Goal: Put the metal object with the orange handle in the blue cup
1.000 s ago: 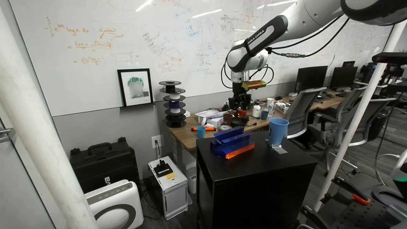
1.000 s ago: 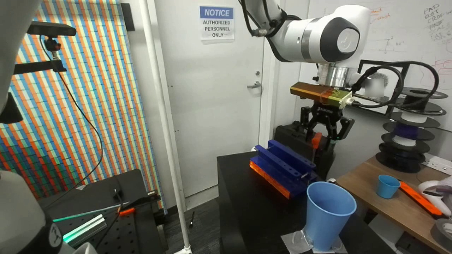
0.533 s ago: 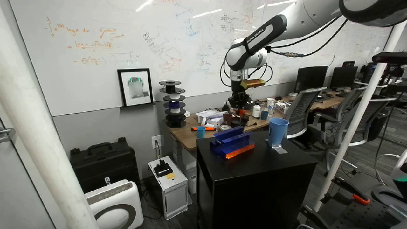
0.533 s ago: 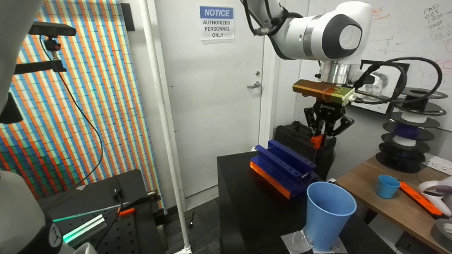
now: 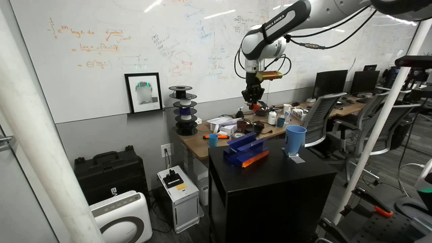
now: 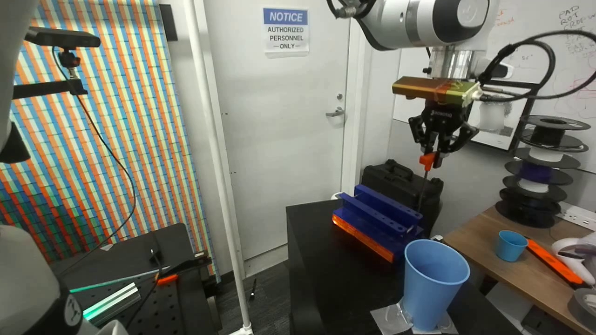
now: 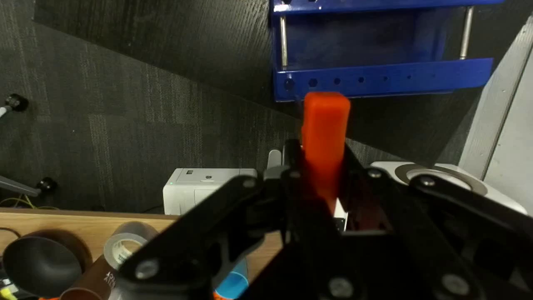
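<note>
Tool [image 6: 433,152] grips the orange-handled metal piece [image 6: 426,161]! Tip higher than the blue cup [image 6: 429,298] by the tabletop's [image 6: 349,284] edge, then swing across!

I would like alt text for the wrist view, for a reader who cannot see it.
A black gripper holds an orange handle, seen from above. At upper right is a blue rack; at lower left, a wooden desk with a black bowl and a tape roll.

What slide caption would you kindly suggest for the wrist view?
Claw gripping the orange-handled tool, with the drilled blue rack at the upper right.
</note>
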`<state>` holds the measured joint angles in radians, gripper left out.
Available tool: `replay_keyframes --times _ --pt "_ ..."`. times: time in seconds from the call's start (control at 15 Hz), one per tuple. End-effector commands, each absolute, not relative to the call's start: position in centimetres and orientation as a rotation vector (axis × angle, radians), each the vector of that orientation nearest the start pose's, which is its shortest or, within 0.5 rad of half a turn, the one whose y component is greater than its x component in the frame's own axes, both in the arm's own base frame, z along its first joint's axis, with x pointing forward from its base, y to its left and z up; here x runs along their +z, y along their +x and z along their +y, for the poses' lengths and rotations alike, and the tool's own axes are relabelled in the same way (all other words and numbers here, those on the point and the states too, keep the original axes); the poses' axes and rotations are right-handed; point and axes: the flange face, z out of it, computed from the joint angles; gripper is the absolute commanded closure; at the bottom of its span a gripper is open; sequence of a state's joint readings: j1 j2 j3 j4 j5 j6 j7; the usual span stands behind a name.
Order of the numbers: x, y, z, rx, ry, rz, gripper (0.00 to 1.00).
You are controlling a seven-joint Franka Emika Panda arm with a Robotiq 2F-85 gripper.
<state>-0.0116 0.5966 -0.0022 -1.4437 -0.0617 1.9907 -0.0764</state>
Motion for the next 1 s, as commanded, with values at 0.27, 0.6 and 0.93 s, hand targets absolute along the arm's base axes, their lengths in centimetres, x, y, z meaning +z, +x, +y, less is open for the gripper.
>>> replay_keyframes --times 0.27,0.6,0.93 --pt "47.7 65.7 -0.3 0.014 -3.193 -0.023 0.91" --pt "48.3 62.0 -4.6 0.162 -3.243 0.355 0.91" --pt "44.0 61.6 -8.6 0.094 -3.299 0.572 0.92"
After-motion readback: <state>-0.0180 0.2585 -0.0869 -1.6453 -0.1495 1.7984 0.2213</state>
